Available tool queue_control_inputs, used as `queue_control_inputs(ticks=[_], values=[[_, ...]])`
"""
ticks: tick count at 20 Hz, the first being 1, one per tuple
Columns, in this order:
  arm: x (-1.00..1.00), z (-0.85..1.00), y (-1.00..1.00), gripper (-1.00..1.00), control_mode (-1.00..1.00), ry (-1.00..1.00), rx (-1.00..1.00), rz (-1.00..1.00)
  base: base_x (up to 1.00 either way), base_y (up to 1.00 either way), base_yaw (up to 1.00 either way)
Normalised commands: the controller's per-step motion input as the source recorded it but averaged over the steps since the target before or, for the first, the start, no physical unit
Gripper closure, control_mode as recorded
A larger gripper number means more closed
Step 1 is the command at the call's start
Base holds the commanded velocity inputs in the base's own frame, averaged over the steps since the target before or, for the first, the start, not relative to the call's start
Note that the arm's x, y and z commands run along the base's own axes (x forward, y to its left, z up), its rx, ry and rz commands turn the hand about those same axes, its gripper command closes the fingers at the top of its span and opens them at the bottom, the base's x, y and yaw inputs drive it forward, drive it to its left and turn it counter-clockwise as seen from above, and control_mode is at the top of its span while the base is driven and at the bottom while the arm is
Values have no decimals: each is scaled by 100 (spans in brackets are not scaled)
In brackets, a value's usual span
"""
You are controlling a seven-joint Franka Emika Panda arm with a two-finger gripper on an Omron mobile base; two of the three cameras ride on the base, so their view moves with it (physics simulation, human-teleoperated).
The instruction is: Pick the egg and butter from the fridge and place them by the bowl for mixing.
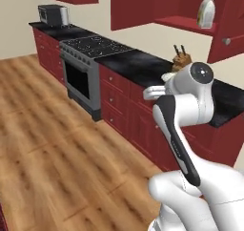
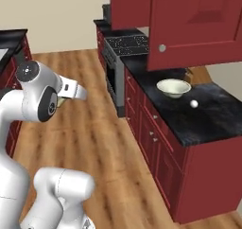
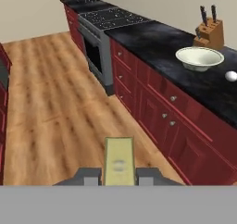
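Observation:
The butter [image 3: 119,160], a pale yellow-tan stick, sits between my gripper's [image 3: 119,176] two dark fingertips, and the gripper is shut on it. The gripper hangs over the wooden floor, left of the red cabinets, well short of the counter. The cream-white bowl [image 3: 199,58] stands on the black counter [image 3: 152,38], also seen in the right base view as the bowl [image 2: 173,87]. The egg [image 3: 231,76], a small white ball, lies on the counter just beside the bowl; it is the egg [image 2: 194,103] nearer the counter's front end. The fridge is out of view.
A knife block [image 3: 209,31] stands behind the bowl. A stove [image 1: 93,46] and a toaster [image 1: 53,14] sit farther along the counter. An open red cabinet door [image 2: 198,24] hangs above the bowl. A bottle [image 1: 206,11] rests on the upper shelf.

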Motion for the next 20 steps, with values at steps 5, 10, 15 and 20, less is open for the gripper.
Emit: queue_control_inputs(ticks=[5,10,15,20], values=[[0,0,0,100,100,0,0,0,88,-12,1],[0,0,0,100,100,0,0,0,73,-2,-8],[0,0,0,100,100,0,0,0,55,4,-37],[0,0,0,100,100,0,0,0,41,11,-57]])
